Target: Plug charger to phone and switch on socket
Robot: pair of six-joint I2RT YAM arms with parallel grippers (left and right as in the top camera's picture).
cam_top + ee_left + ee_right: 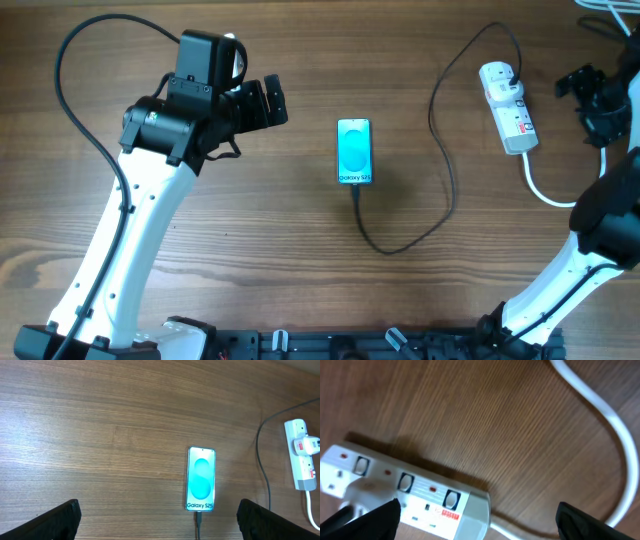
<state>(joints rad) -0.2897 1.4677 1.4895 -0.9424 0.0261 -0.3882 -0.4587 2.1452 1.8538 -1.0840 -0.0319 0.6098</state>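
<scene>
The phone (354,151) lies flat mid-table, turquoise screen lit, "Galaxy S25" at its near end; it also shows in the left wrist view (201,479). The black charger cable (440,150) runs from the phone's near end, loops right and up to a white adapter (497,72) on the socket (510,112). Its plug tip (198,516) sits in the phone's bottom edge. The socket also shows in the left wrist view (300,455) and the right wrist view (420,497). My left gripper (262,103) is open, left of the phone. My right gripper (585,95) is open, right of the socket.
The socket's thick white cord (545,188) curves from its near end toward the right arm; it also shows in the right wrist view (605,410). Wooden table top (300,250) all round. More cables lie at the far right corner (610,15).
</scene>
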